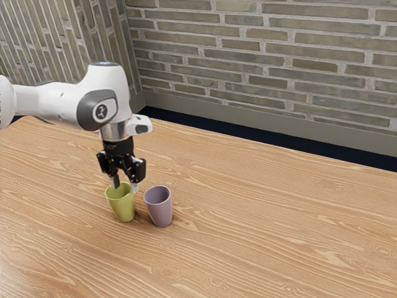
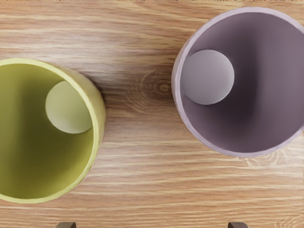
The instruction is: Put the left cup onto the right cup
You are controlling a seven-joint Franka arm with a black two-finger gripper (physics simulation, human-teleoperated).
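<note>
The black two-finger gripper (image 1: 124,184) hangs straight down, jaws spread wide and gripping nothing. Off to one side of it stands the task's thing, the olive-green plastic cup (image 1: 121,203), upright with its mouth open to the hand. The fingertips (image 1: 115,181) sit right at rim height. I can't tell whether either one touches the lip.

Just past the gripper, toward the exterior view's right, is the mauve plastic cup (image 1: 159,207), also upright. From the wrist camera you look down into both: the green cup (image 2: 28,142) and the mauve cup (image 2: 266,95). Their rims are near each other but apart, with a bare strip of the wooden table (image 2: 142,156) running between them. It's tight there: the two dark fingertips (image 2: 65,224) stand wider than that strip.

Everywhere else around the hand there's plenty of room. Open wood-grain table (image 1: 267,223) runs out on all sides of the two cups, and the grey brick wall (image 1: 260,56) is well behind.
</note>
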